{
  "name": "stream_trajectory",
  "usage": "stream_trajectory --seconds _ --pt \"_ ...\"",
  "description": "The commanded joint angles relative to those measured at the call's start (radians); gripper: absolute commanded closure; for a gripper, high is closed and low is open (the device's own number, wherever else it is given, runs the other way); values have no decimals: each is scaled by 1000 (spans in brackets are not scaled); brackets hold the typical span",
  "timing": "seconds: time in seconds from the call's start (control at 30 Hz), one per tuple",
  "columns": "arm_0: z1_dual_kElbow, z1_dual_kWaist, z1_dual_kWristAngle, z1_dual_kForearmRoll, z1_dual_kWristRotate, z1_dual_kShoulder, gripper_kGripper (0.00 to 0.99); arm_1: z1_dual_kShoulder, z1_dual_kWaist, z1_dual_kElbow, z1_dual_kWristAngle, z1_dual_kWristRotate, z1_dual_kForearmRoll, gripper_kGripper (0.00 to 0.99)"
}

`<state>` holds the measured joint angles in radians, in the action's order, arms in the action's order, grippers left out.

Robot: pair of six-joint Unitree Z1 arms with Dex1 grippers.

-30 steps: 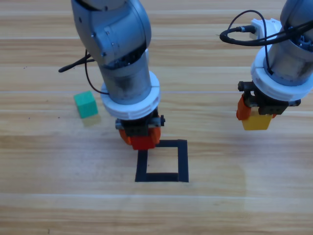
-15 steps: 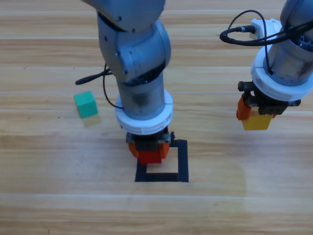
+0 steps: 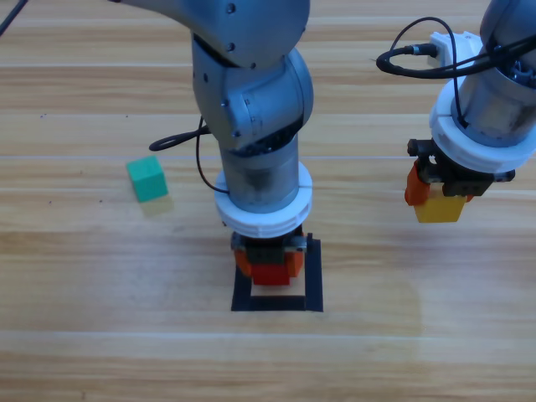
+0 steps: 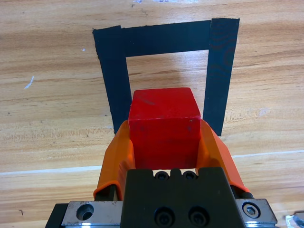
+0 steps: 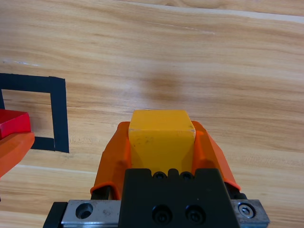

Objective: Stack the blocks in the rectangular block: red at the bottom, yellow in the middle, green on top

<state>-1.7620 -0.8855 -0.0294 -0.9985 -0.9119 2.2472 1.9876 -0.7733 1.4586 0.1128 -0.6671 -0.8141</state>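
Observation:
My left gripper [image 3: 270, 270] [image 4: 165, 137] is shut on the red cube [image 3: 270, 273] [image 4: 164, 123] and holds it over the black-tape rectangle [image 3: 315, 276] [image 4: 166, 40]. Whether the cube touches the wood I cannot tell. My right gripper [image 3: 440, 199] [image 5: 161, 142] hangs off to the right, shut on the yellow cube [image 3: 440, 208] [image 5: 161, 134] above bare table. The green cube [image 3: 147, 178] sits alone on the table at the left, apart from both arms.
The left arm's grey body [image 3: 255, 109] rises over the table's centre and hides the rectangle's far edge. A black cable [image 3: 180, 142] loops beside it. In the right wrist view the tape rectangle [image 5: 57, 114] and the red cube [image 5: 13, 122] lie at the left edge.
My left gripper has carried the red cube right and forward, from the rectangle's upper-left corner to over its inside. The right arm and the green cube have stayed still.

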Motion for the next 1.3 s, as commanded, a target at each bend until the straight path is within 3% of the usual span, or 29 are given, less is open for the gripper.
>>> stream_trajectory --seconds 0.03,1.3 --pt "-27 -26 2 -17 11 69 965 -1 -21 -6 -4 1 -5 975" --pt "-56 -43 -29 -28 18 109 962 7 -21 -1 -5 3 -5 975"
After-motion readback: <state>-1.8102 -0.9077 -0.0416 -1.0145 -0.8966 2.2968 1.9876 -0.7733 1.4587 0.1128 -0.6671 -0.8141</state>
